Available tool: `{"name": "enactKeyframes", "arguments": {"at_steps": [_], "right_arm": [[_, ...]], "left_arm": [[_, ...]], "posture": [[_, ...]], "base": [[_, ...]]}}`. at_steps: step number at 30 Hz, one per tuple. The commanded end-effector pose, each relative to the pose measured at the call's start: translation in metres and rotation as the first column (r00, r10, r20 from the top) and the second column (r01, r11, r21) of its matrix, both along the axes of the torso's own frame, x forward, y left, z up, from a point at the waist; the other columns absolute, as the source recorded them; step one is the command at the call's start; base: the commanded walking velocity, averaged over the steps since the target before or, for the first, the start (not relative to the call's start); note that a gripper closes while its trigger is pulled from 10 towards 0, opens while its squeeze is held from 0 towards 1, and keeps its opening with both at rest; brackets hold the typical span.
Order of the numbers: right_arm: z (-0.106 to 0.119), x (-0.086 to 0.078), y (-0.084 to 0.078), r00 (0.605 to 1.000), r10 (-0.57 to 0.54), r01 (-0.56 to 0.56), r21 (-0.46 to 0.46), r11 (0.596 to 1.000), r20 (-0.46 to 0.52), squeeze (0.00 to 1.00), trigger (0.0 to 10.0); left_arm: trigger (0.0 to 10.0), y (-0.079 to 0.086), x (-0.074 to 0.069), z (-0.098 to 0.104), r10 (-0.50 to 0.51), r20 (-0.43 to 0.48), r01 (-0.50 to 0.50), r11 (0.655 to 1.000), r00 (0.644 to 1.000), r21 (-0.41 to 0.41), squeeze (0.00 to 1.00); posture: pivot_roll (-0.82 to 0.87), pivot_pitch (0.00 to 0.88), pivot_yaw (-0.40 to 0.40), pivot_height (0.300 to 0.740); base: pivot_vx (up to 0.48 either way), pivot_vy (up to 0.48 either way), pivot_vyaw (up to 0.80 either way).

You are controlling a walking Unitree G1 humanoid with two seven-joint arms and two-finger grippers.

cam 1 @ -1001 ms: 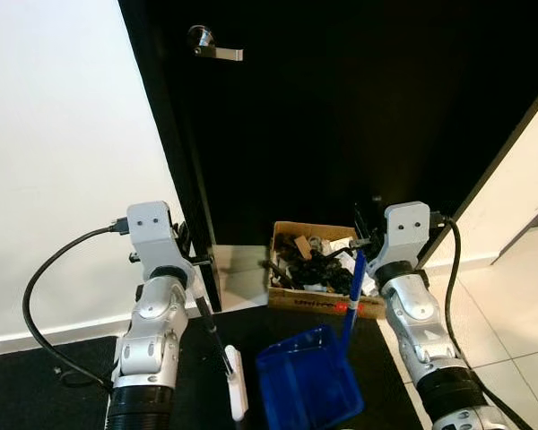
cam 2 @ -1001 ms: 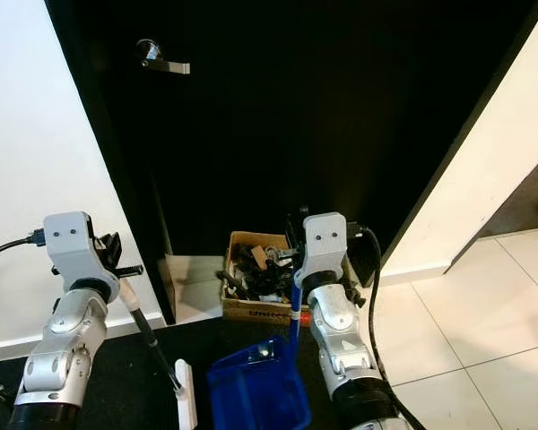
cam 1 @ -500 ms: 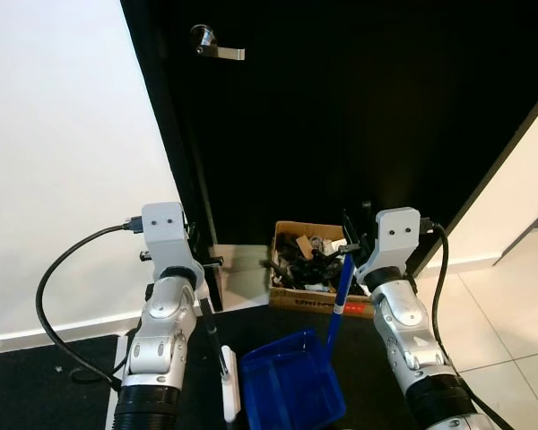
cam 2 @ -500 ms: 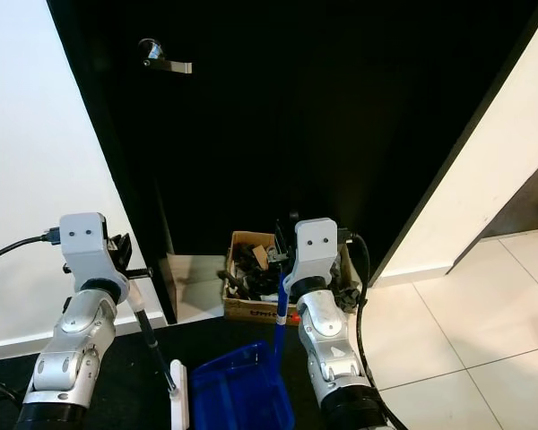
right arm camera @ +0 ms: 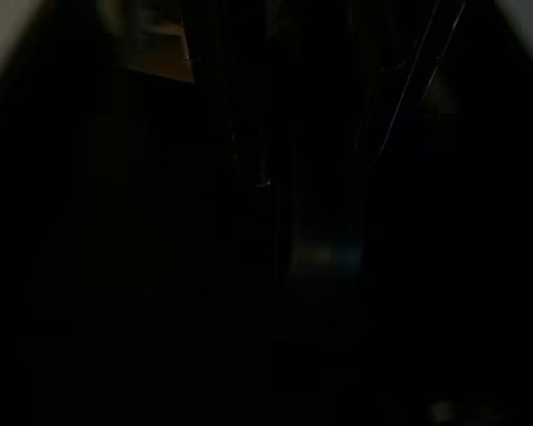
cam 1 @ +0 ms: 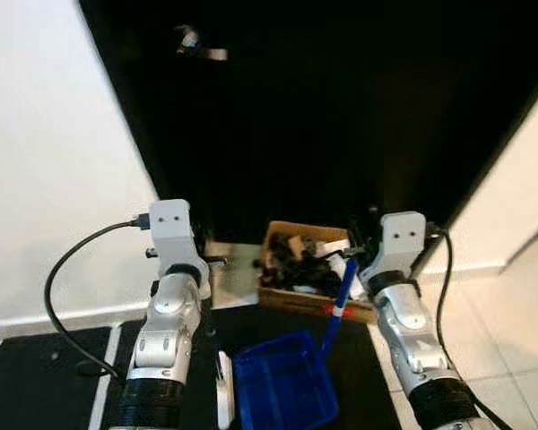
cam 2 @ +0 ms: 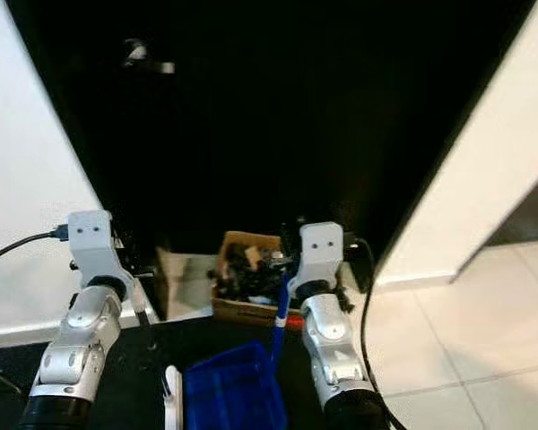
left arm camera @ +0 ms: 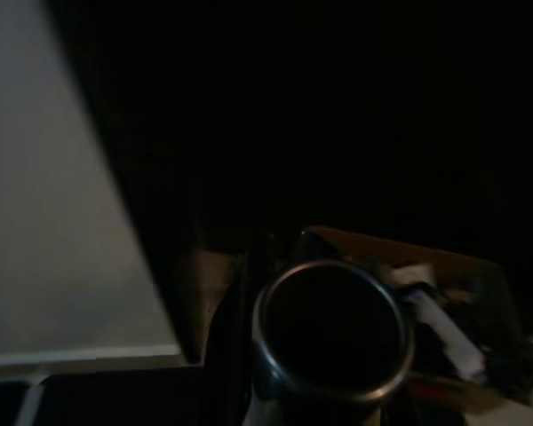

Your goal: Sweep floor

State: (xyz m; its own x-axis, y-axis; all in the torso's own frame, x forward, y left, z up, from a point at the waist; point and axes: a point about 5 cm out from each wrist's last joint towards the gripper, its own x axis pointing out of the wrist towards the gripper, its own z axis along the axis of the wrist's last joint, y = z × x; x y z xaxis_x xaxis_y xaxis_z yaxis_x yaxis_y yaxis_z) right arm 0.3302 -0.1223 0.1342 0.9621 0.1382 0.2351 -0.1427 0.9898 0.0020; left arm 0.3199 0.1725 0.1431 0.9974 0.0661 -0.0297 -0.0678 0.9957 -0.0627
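Note:
My left gripper (cam 1: 206, 262) is shut on the black broom handle (cam 1: 212, 328), which slants down to a white brush head (cam 1: 222, 399) on the black mat (cam 1: 36, 376). In the left wrist view the handle's round metal end (left arm camera: 333, 333) sits close to the camera. My right gripper (cam 1: 354, 257) is shut on the blue dustpan handle (cam 1: 339, 300). The blue dustpan (cam 1: 282, 391) rests on the mat between my arms, just right of the brush head. The right wrist view is almost black.
A cardboard box (cam 1: 282, 296) packed with dark odds and ends stands against the black door (cam 1: 341, 107), just beyond the dustpan. The door's lever handle (cam 1: 197, 47) is high up. A white wall (cam 1: 45, 179) is on the left, and pale floor tiles (cam 1: 520, 349) lie on the right.
Over the last second my arms drew closer together and the dustpan slid left toward the brush head. The picture is now blurred and shifted, so the camera moved.

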Motion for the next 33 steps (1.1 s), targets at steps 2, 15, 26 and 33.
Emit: {"name": "enactKeyframes", "arguments": {"at_steps": [2,15,26,33], "right_arm": [[0.004,-0.002,0.005,1.000,0.013,-0.013,0.007,1.000,0.017,0.00,10.0],[-0.005,-0.005,0.007,0.999,0.034,-0.034,-0.048,0.998,-0.001,0.00,10.0],[-0.040,-0.017,-0.007,0.995,-0.045,0.026,-0.199,0.980,-0.092,0.00,10.0],[-0.043,-0.021,-0.021,0.987,-0.118,0.107,-0.098,0.989,-0.111,0.00,10.0]], "left_arm": [[10.0,0.002,0.000,0.001,0.010,0.005,-0.010,1.000,1.000,0.001,0.00],[10.0,-0.004,-0.002,-0.006,-0.024,0.000,0.024,1.000,1.000,-0.002,0.00],[10.0,-0.024,-0.001,-0.033,-0.129,-0.049,0.128,0.991,0.990,-0.040,0.00],[10.0,-0.035,-0.001,-0.045,-0.170,-0.080,0.171,0.985,0.982,0.002,0.00]], "posture": [[-0.09,0.131,0.008,0.740],[-0.08,0.124,0.018,0.740],[-0.07,0.110,0.041,0.740],[-0.07,0.099,0.051,0.740]], "base": [[0.000,0.000,0.00],[0.000,0.000,0.00],[0.000,0.000,0.00],[0.000,0.000,0.00]]}}
